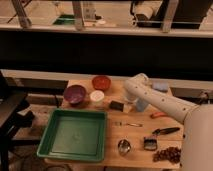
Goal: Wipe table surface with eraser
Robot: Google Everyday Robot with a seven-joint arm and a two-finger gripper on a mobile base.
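While low over the middle of the desk (pixel 165 130), tool (pixel 128 104) at 3 o'clock of the eraser (pixel 117 106), just beside it; cannot tell whether touching. At 9 o'clock of the eraser, white cup (pixel 97 96). At 7 o'clock, green tray (pixel 75 134).

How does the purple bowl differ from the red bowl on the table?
The purple bowl is dark purple; the red bowl is orange-red. The purple bowl stands nearer the green tray, the red bowl farther back on the table surface. The purple bowl lies farther from the gripper, which is down beside the eraser. Both are round, upright and next to the white cup.
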